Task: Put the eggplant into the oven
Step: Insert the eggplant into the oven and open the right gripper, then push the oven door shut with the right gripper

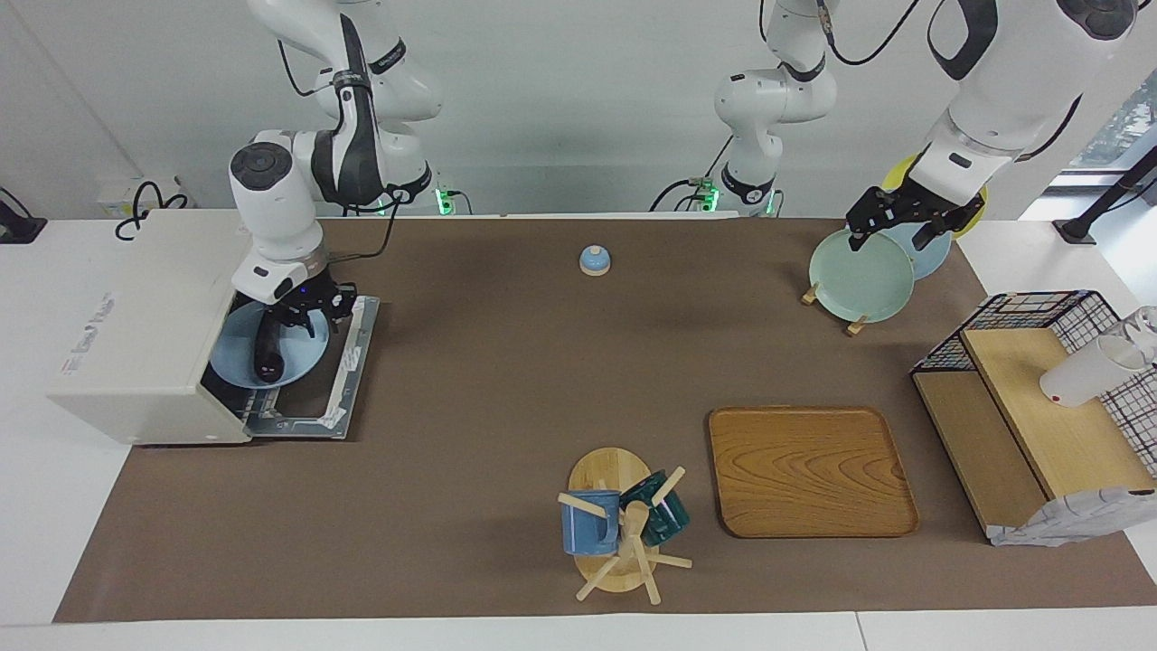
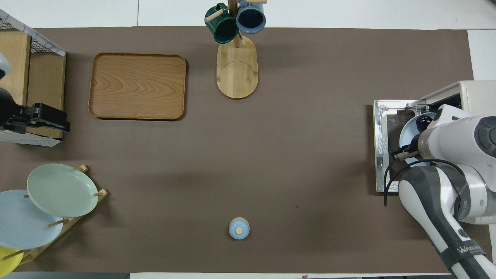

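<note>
The dark eggplant [image 1: 268, 348] lies on a light blue plate [image 1: 230, 348] in the open mouth of the cream oven [image 1: 136, 316]. Part of the plate sticks out over the lowered door [image 1: 348, 362]. My right gripper [image 1: 303, 312] is down at the plate's rim, on the edge nearer the robots. In the overhead view the right arm covers most of the plate [image 2: 407, 133]; only the eggplant's tip [image 2: 423, 122] shows beside the oven [image 2: 476, 93]. My left gripper [image 1: 890, 226] waits open over the plate rack, with nothing in it.
A rack with a green plate [image 1: 859, 276] stands toward the left arm's end. A wooden tray [image 1: 811, 470], a mug tree [image 1: 619, 524] and a wire shelf [image 1: 1039, 398] with a white cup [image 1: 1085, 371] lie farther out. A small blue bell [image 1: 594, 260] sits near the robots.
</note>
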`<state>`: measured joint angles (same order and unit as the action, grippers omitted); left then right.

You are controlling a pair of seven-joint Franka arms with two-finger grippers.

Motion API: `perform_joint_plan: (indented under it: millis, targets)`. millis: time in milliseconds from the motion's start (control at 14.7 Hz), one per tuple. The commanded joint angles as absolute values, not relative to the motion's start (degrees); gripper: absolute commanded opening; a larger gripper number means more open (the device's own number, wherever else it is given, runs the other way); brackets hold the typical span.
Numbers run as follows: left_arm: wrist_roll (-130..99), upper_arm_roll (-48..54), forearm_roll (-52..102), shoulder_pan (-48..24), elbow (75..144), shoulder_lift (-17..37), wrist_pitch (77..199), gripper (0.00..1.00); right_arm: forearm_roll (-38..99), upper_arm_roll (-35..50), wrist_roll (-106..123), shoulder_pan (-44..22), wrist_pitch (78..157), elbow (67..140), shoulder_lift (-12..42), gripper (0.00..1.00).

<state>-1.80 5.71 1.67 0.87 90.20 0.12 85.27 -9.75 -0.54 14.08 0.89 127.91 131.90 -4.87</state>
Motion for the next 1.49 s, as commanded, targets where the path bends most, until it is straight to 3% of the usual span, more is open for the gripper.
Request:
perform_joint_plan:
  millis: [0,68,204,272,475,747,1426]
  targets:
    - [-1.3,5.9,0.4,1.7,90.2,-0.3,84.7,1.0,-8.7,-0.1,14.7,-2.8,121.5,125.1,-3.1,0.65]
    - [-1.2,5.9,-0.1,1.7,90.2,-0.3,84.8,1.0,-8.7,-0.1,13.0,-4.5,121.9,124.5,-2.8,0.51]
    - [-1.2,5.9,-0.6,1.6,90.2,-0.3,84.7,1.0,-8.4,-0.1,5.7,-7.0,124.9,124.6,-0.8,0.1]
    - [-1.2,5.9,-0.6,1.6,90.2,-0.3,84.7,1.0,-8.1,-0.1,2.5,-7.6,126.5,124.9,0.9,0.0]
    - [-1.2,6.0,-0.7,1.6,90.2,-0.3,84.7,1.0,-8.0,-0.1,-1.9,-7.6,131.3,126.9,4.5,0.0]
    - [-1.2,6.0,-1.7,1.4,90.2,-0.4,84.8,1.0,-8.1,-0.2,-4.4,-7.2,131.4,127.0,6.9,0.0]
    - [-1.7,6.0,-1.7,1.6,90.2,-0.4,84.8,1.0,-16.3,-0.4,-4.2,-6.9,131.8,128.8,8.1,0.0]
